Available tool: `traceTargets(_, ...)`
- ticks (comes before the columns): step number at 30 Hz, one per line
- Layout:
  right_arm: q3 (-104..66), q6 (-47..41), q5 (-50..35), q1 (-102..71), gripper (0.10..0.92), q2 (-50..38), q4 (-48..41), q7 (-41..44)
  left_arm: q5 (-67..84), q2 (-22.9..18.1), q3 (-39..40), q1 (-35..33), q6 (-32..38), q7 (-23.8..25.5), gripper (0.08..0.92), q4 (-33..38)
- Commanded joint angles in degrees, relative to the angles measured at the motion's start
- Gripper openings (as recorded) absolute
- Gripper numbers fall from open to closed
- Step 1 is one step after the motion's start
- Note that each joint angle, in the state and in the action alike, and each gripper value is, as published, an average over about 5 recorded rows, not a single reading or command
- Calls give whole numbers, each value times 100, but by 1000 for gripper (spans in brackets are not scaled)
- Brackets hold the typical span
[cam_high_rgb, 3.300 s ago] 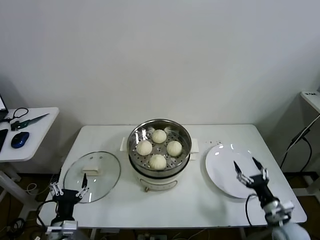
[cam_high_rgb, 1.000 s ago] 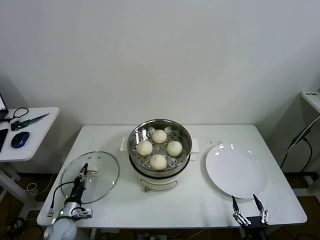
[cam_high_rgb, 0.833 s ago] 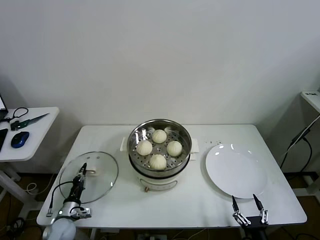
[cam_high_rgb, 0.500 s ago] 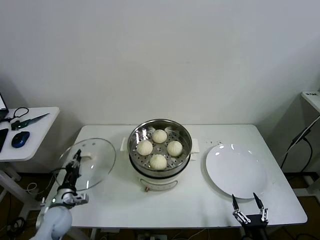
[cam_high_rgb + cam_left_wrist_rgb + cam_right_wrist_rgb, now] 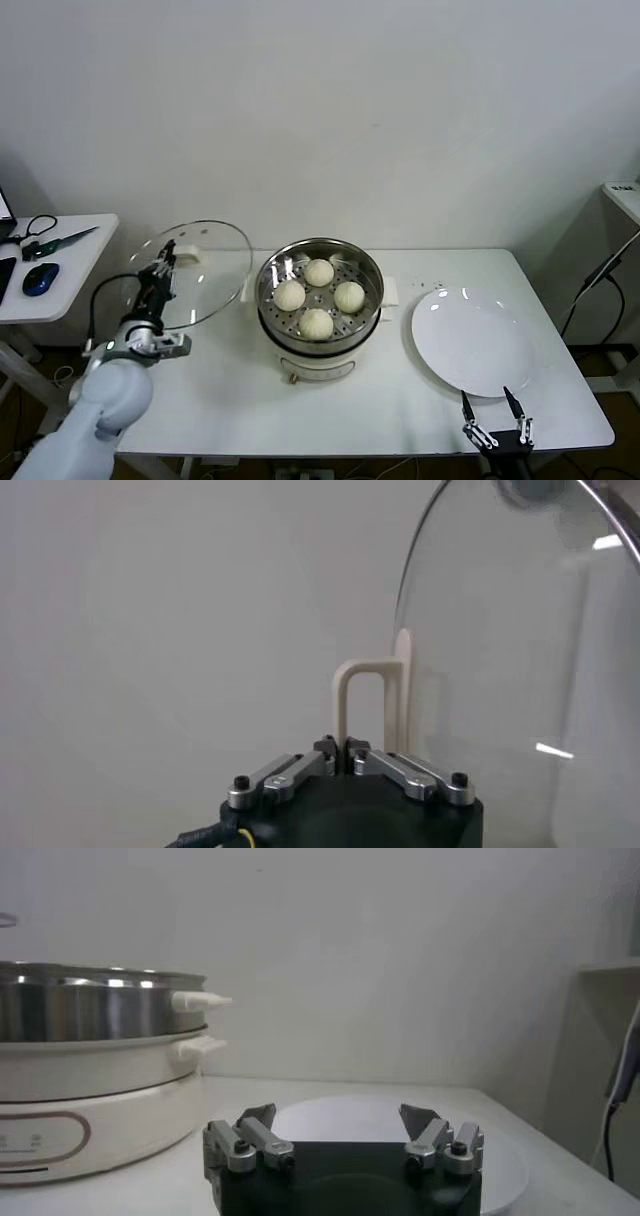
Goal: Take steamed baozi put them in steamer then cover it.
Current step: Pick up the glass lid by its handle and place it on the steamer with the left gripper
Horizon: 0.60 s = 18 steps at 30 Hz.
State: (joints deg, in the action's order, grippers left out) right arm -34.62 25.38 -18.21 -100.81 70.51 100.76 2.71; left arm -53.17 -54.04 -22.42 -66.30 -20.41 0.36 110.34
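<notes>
1. Our left gripper (image 5: 160,268) is clamped on the handle (image 5: 362,685) of the cover (image 5: 190,272), held tilted in the air off the table (image 5: 400,400).
2. The steamer (image 5: 319,296), with four baozi (image 5: 316,294) inside, lies to the gripper's right and lower; we judge the cover must travel that way and level out.
3. Our right gripper (image 5: 493,423) waits with jaws apart at the table's near edge, beside the plate (image 5: 470,340).

Steamed baozi (image 5: 318,297): four smooth off-white domed buns, clustered in the steamer. Steamer (image 5: 319,257): round steel perforated basket on a cream pot, table centre, uncovered. Cover (image 5: 205,268): clear glass lid, cream handle, lifted and tilted, left of the steamer.
</notes>
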Motion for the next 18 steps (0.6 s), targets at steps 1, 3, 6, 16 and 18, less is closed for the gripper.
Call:
traceTargets(1, 16, 39, 24, 83, 823, -9, -41, -14, 232, 375, 316, 320, -609, 584, 142, 696)
traceTargets(3, 19, 64, 19, 118, 823, -10, -67, -12, 81, 286, 717, 587, -945, 804, 142, 873)
traceTargets(6, 14, 81, 7, 149, 823, -7, -87, -15, -333, -3, 1405, 952, -1491, 1164, 142, 1063)
traceTargets(16, -20, 203, -60, 184, 823, 3, -202, -30, -2226, -1320, 2870, 1577, -2195, 1882, 142, 724)
traceTargets(18, -20, 226, -89, 177, 823, -1, -219, -31, -2454, -1575, 3009, 1590, -2208, 1931, 142, 581)
